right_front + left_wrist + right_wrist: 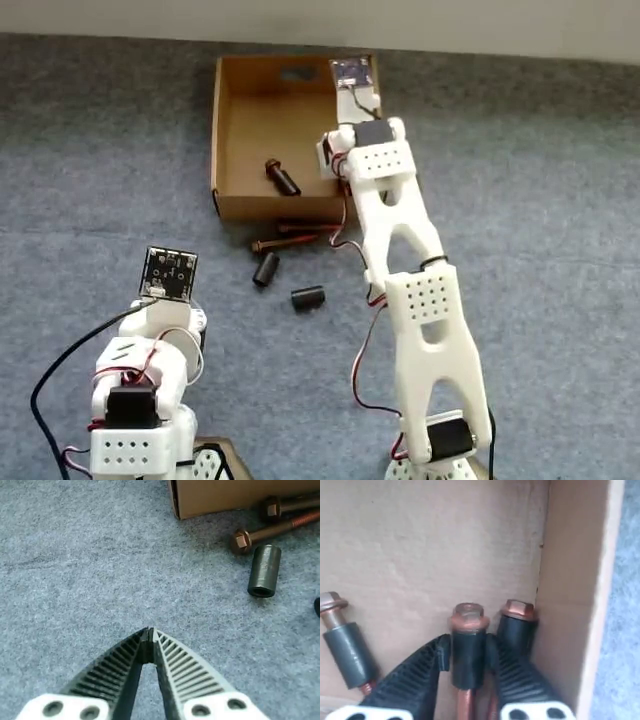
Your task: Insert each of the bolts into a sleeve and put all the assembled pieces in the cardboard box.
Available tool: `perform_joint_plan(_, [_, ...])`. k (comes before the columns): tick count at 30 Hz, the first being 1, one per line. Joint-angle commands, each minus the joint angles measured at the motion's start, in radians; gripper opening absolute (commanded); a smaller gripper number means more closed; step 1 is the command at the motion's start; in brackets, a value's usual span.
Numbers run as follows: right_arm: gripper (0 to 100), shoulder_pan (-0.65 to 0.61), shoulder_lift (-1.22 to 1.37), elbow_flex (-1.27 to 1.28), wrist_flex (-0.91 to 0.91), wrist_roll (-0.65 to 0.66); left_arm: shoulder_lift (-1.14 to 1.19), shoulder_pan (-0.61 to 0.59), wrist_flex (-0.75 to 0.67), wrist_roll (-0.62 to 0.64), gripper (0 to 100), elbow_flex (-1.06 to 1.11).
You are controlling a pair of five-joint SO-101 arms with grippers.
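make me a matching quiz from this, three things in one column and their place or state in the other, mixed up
1. left hand
2. right hand
3. loose bolts

a. gripping a sleeved bolt inside the box
b. lying outside the box, along its wall
c. shut and empty over the carpet

Pairs: 1-c, 2-a, 3-b

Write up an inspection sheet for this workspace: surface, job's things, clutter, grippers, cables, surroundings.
Surface: grey carpet, flat.
Job's things: cardboard box holds three assembled pieces; two bare bolts lie just outside its near wall, two loose sleeves beside them.
Clutter: nothing seen.
Grippers: left gripper shut and empty over the carpet; right gripper inside the box, clamped on one assembled piece.
Cables: black cable by the left arm's base; red wires along the right arm.
Surroundings: pale strip beyond the carpet.
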Motion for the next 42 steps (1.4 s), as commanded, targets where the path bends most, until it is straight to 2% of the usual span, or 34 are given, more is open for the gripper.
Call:
perform_joint_plan(1, [15.2, 0.008, -0.016, -0.021, 0.005, -0.008, -0.002, 0.016, 0.002, -0.006, 4, -0.013])
perform_joint_plan(7, [15.2, 0.008, -0.030, -0.048, -0.002, -0.008, -0.002, 0.016, 0.000, -0.006, 4, -0.012])
perform_joint_plan(11, [15.2, 0.008, -0.027, -0.177, 0.059, -0.008, -0.002, 0.016, 0.000, -0.006, 4, -0.012])
perform_joint_plan(14, [14.2, 0.008, -0.028, -0.371, 0.160, -0.008, -0.002, 0.016, 0.000, -0.006, 4, -0.012])
perform_joint_plan(18, [7.9, 0.008, -0.028, -0.656, 0.242, 0.003, -0.002, 0.016, 0.000, -0.006, 4, -0.012])
perform_joint_plan(23, [7.7, 0.008, -0.068, -0.610, 0.311, 0.127, -0.002, 0.016, 0.000, -0.006, 4, -0.010])
perform_joint_plan(29, [9.0, 0.008, -0.216, -0.627, 0.472, 0.129, -0.002, 0.016, -0.002, -0.006, 4, -0.007])
perform_joint_plan(34, [14.9, 0.008, -0.374, -0.590, 0.479, 0.127, -0.002, 0.016, -0.002, -0.006, 4, -0.005])
perform_joint_plan(37, [14.9, -0.010, -0.476, -0.410, 0.479, 0.127, -0.002, 0.016, -0.002, -0.006, 4, -0.005])
perform_joint_plan(42, [14.9, -0.082, -0.748, 0.070, 0.479, 0.127, -0.002, 0.016, -0.002, -0.006, 4, -0.005])
